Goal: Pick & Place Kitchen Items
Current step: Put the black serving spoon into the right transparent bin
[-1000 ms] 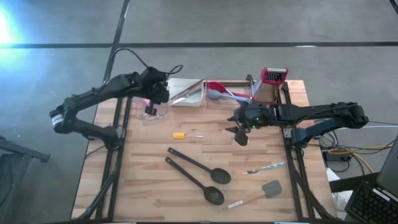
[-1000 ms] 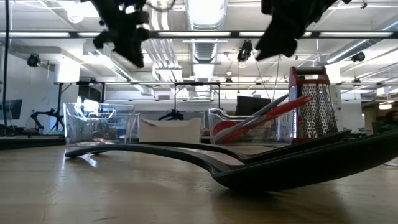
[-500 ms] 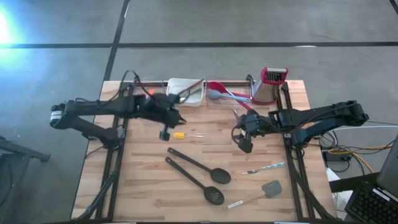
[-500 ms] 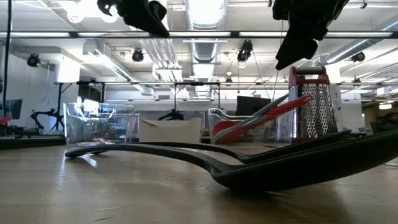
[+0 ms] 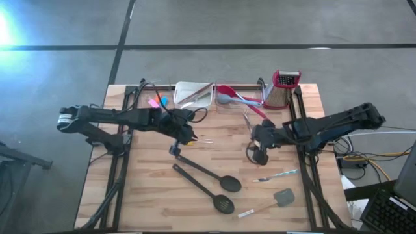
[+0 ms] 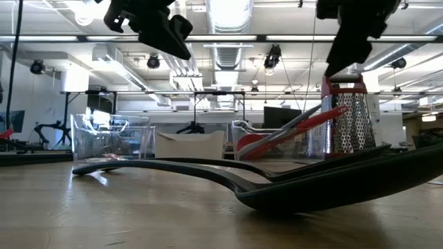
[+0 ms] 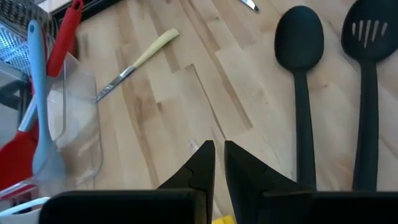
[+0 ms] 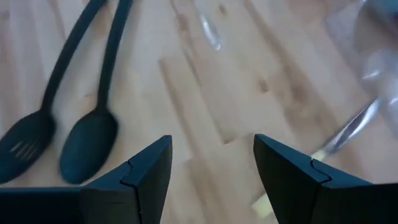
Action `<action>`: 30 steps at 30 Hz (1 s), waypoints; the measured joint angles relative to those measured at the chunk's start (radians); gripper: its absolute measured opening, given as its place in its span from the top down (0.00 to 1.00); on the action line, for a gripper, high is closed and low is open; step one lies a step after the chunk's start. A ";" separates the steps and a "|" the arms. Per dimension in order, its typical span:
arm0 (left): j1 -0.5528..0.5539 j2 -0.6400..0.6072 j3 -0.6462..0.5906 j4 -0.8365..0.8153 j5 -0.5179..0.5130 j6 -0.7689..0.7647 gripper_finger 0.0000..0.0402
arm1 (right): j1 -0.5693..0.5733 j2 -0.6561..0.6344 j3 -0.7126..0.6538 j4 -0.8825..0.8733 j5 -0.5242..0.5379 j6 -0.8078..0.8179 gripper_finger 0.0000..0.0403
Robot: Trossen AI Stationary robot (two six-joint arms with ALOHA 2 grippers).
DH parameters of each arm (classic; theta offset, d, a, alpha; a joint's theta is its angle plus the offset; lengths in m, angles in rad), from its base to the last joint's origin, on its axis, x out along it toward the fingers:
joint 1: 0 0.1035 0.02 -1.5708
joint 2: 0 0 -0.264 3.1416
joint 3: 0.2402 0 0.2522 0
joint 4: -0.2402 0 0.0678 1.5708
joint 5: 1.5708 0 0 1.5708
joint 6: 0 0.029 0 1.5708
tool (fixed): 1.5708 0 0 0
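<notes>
Two black long-handled spoons lie side by side mid-table, a solid one (image 5: 209,172) and a slotted one (image 5: 205,190). My left gripper (image 5: 174,149) hangs above the solid spoon's handle end, shut with nothing between its fingers (image 7: 219,155). A yellow-handled utensil (image 5: 190,140) lies on the wood just beside it. My right gripper (image 5: 255,156) hovers right of centre, open and holding nothing (image 8: 211,152). A metal knife (image 5: 278,175) and a grey spatula (image 5: 283,196) lie flat near the right front.
At the far edge stand a white tray (image 5: 194,96), a clear bin holding red and grey utensils (image 5: 235,97), and a red-topped grater (image 5: 284,88). Small pink and blue pieces (image 5: 156,102) sit at far left. A pale-handled knife (image 7: 140,62) lies near the clear bin.
My left gripper has swung from above the far-left corner toward the table's middle and near side, sinking a little, and now hangs over the solid spoon's handle end. My right gripper has drifted toward the near edge and tipped further down, staying open.
</notes>
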 joint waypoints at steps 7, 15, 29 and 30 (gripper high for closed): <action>0.001 0.001 -0.032 0.025 -0.002 0.025 0.90 | 0.172 0.000 0.000 -0.069 0.012 0.248 0.46; 0.001 0.002 -0.063 0.073 -0.001 -0.007 0.90 | 0.348 0.025 0.000 -0.068 0.074 0.427 0.46; -0.016 0.006 -0.077 0.105 0.026 -0.154 0.90 | 0.457 0.168 0.038 -0.075 0.087 0.455 0.68; -0.018 0.010 -0.083 0.131 0.044 -0.162 0.90 | 0.456 0.174 0.050 -0.099 0.087 0.442 0.69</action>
